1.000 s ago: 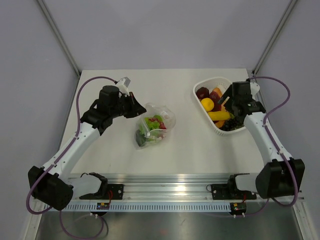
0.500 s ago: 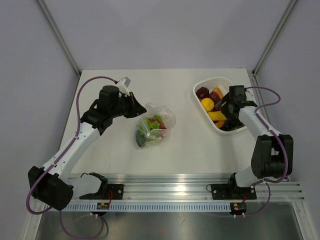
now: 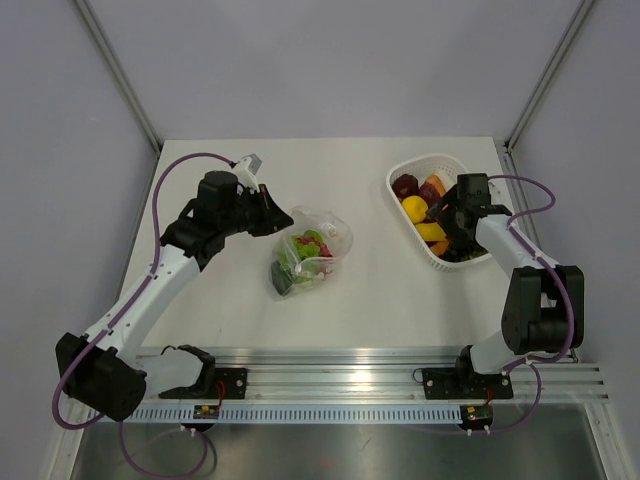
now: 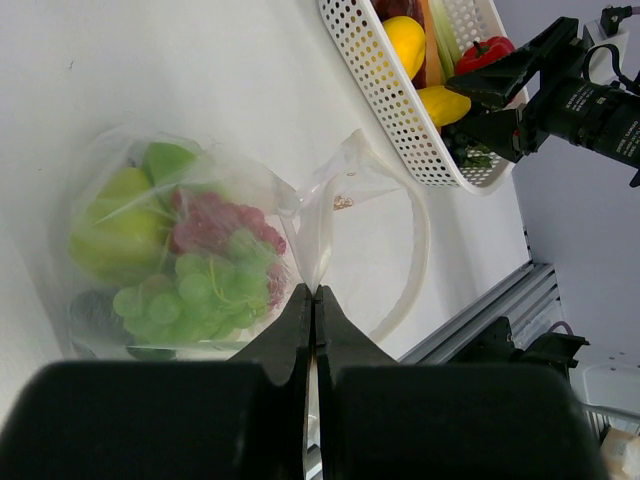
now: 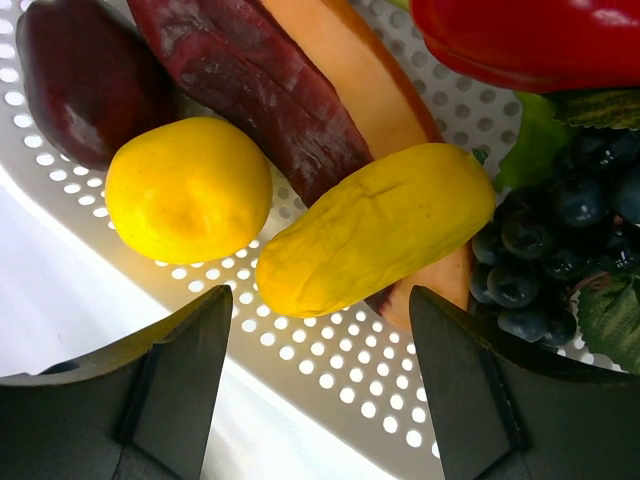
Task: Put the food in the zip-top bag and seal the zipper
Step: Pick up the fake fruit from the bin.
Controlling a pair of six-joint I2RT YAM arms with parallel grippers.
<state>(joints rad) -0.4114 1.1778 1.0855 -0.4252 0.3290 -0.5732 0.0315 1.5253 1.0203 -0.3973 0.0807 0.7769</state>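
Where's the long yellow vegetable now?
In the top view, the long yellow vegetable lies in the white basket on the table, right side, between the round yellow fruit and the dark grapes, below the right gripper.

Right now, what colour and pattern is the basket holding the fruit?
White, dotted with round holes; the basket shows best in the right wrist view.

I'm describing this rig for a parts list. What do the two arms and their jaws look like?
The left arm and right arm match: white shells over the links, black joint housings. A purple cable loops along each. The jaws are plain matte black, tapering toward the tips. No markings are readable.
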